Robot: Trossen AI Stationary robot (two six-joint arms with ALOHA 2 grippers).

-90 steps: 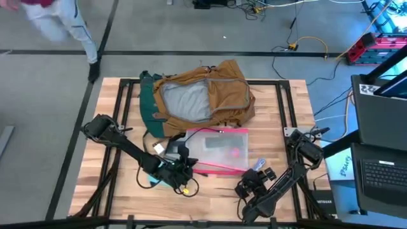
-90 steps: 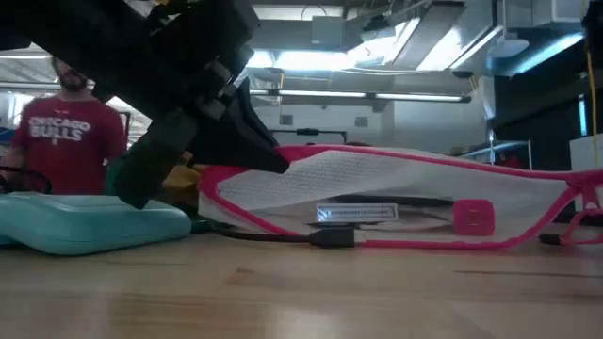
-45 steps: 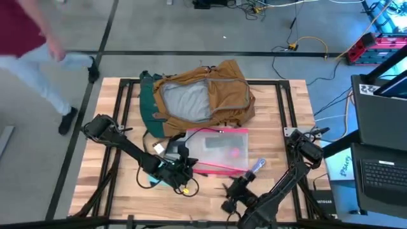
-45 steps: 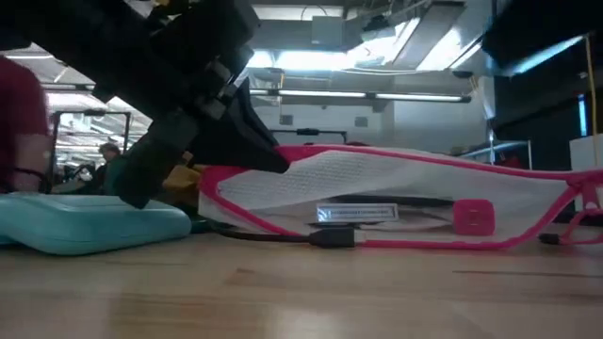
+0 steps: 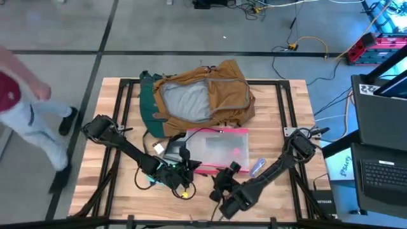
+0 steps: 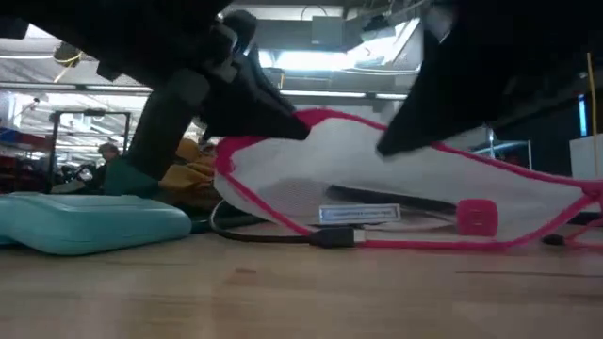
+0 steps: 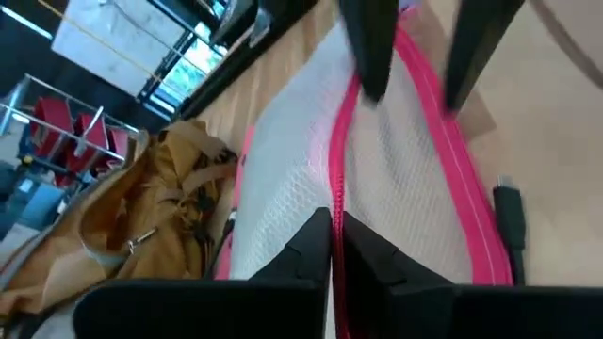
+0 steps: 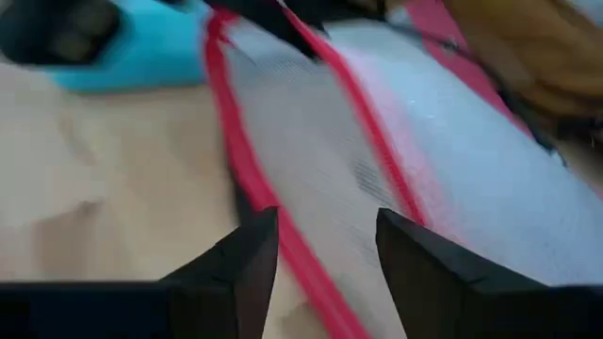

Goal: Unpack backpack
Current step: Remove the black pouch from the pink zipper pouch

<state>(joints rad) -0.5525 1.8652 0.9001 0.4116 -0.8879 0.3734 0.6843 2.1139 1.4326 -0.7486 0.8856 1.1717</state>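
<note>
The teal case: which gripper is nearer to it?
Left. The left gripper is just beside the teal case, shut on the pouch; the right gripper is farther, open.

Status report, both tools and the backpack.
Left tool shut on pink-edged pouch. Right tool open, at pouch's near edge. Backpack open, behind pouch, untouched.

backpack (image 5: 200, 98) at table (image 5: 286, 127) rear centre; zip pouch (image 5: 219, 149) just before it; both hands at pouch's front edge
</note>
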